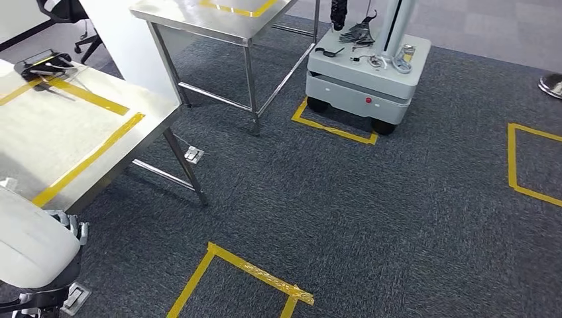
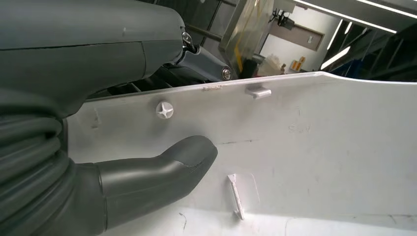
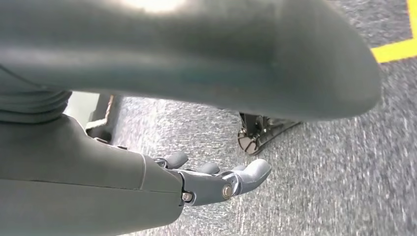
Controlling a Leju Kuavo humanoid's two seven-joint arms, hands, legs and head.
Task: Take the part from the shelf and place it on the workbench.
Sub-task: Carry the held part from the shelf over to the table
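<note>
The white part [image 2: 305,147] sits clamped in the left hand [image 2: 98,123], thumb pressed flat on its face, low at the robot's left with the workbench [image 1: 40,142] just beside it, while the right hand [image 3: 216,182] hangs empty, fingers loosely extended.

Matt white plastic part [image 2: 319,147]; brushed metal workbench [image 1: 40,142]; rough carpet [image 1: 371,218].

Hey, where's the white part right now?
The white part is at the lower left of the head view, held in the left hand beside the near steel table, above the carpet.
</note>
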